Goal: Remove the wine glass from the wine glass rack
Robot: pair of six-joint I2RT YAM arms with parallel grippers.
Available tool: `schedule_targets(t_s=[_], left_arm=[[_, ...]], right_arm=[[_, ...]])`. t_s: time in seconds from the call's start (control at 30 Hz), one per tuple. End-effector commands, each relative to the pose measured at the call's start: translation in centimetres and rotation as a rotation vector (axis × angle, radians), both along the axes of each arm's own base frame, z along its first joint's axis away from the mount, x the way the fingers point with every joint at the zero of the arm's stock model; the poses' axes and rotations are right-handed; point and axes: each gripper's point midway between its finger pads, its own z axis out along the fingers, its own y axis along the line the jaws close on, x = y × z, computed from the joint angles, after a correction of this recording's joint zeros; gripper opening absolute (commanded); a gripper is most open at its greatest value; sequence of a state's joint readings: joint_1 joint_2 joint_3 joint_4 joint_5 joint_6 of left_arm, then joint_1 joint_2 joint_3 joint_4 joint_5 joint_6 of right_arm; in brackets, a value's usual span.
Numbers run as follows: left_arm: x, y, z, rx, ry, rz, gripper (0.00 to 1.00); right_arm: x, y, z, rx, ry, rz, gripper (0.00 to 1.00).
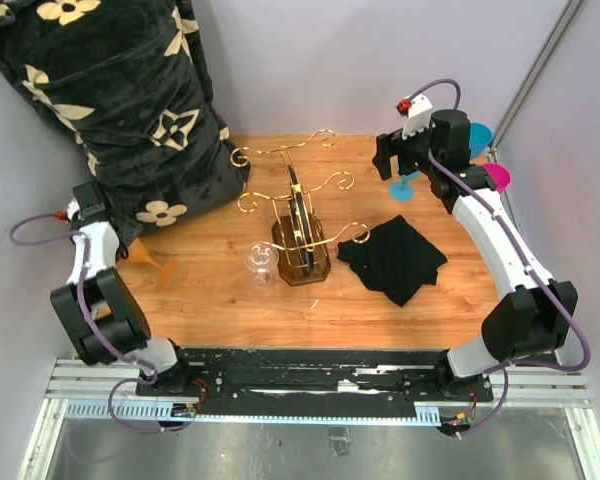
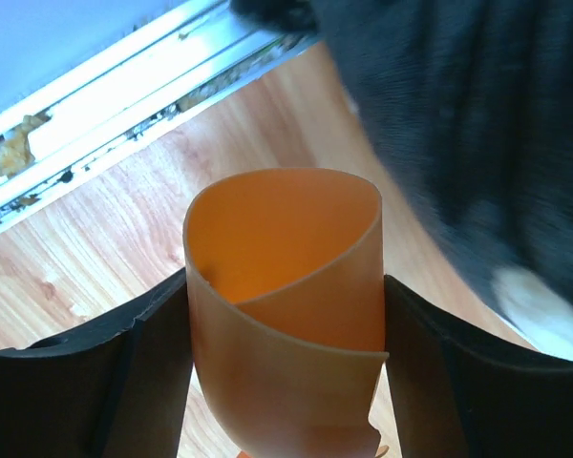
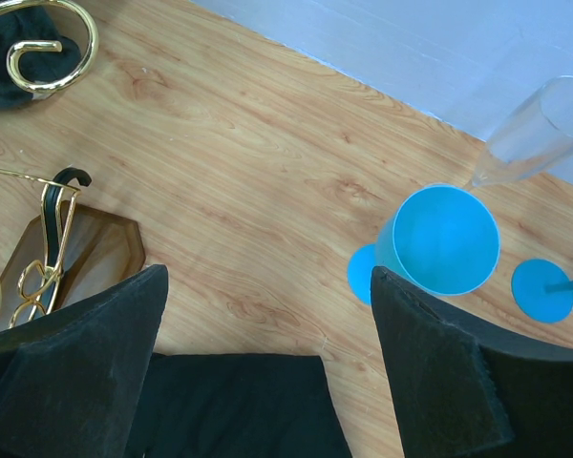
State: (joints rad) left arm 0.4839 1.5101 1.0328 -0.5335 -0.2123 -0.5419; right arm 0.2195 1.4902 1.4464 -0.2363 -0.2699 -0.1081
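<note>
The gold wire wine glass rack [image 1: 298,212] stands mid-table on its dark wooden base; the base [image 3: 76,253] and a scroll arm show in the right wrist view. A clear wine glass [image 1: 261,262] is close by the left of the base; I cannot tell whether it hangs or stands. My left gripper [image 1: 130,245] is at the left edge beside the blanket, shut on an orange wine glass [image 2: 286,305] whose bowl fills the gap between the fingers [image 2: 95,382]. My right gripper [image 1: 395,155] is open and empty at the back right, above a blue wine glass [image 3: 439,239].
A big black flowered blanket [image 1: 120,100] fills the back left corner. A black cloth [image 1: 395,258] lies right of the rack. A second blue glass [image 1: 480,135], a pink glass [image 1: 496,177] and a clear flute [image 3: 535,134] crowd the back right corner by the wall.
</note>
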Motion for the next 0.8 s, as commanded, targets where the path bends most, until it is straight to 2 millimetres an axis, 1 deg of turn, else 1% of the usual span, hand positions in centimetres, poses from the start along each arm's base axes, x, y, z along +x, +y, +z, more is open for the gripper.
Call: schedule_targets(t_s=[0.0, 0.07, 0.13, 0.17, 0.3, 0.33, 0.4, 0.43, 0.47, 0.53, 0.63, 0.7, 0.77], left_arm=[[1.5, 0.1, 7.8, 0.108, -0.233, -0.058, 0.62], [2.3, -0.6, 11.0, 0.156, -0.346, -0.121, 0.62], [2.5, -1.2, 13.3, 0.23, -0.423, -0.154, 0.6], [2.6, -1.7, 14.2, 0.264, -0.463, -0.174, 0.6], [2.2, -3.6, 16.1, 0.345, -0.629, -0.231, 0.58], [2.0, -4.2, 16.4, 0.362, -0.677, -0.245, 0.58], [1.5, -5.5, 16.2, 0.382, -0.754, -0.275, 0.58], [1.5, -6.1, 16.6, 0.397, -0.802, -0.297, 0.58], [1.6, -6.8, 16.5, 0.396, -0.826, -0.316, 0.58], [1.9, -8.4, 17.0, 0.395, -0.868, -0.369, 0.58], [2.6, -10.6, 17.5, 0.447, -0.875, -0.418, 0.58], [3.0, -11.9, 16.8, 0.483, -0.852, -0.438, 0.57], [3.2, -12.5, 15.9, 0.502, -0.841, -0.437, 0.57]], right_arm=[[0.1, -0.5, 1.3, 0.028, -0.029, -0.008, 0.87], [0.1, -0.5, 1.4, 0.032, -0.031, -0.011, 0.87], [0.1, -0.3, 1.5, 0.042, -0.036, -0.007, 0.88], [0.1, -0.2, 1.5, 0.047, -0.035, -0.004, 0.88], [0.1, 0.0, 1.6, 0.055, -0.033, 0.002, 0.88], [0.1, 0.0, 1.5, 0.057, -0.033, 0.001, 0.88], [0.1, 0.0, 1.5, 0.061, -0.032, 0.004, 0.88], [0.1, 0.1, 1.5, 0.065, -0.032, 0.007, 0.88], [0.1, 0.2, 1.5, 0.069, -0.031, 0.008, 0.88], [0.1, 0.3, 1.3, 0.075, -0.028, 0.012, 0.88], [0.1, 0.6, 1.2, 0.093, -0.026, 0.022, 0.88], [0.1, 0.7, 1.1, 0.098, -0.025, 0.026, 0.88], [0.1, 0.8, 1.1, 0.098, -0.023, 0.029, 0.88]])
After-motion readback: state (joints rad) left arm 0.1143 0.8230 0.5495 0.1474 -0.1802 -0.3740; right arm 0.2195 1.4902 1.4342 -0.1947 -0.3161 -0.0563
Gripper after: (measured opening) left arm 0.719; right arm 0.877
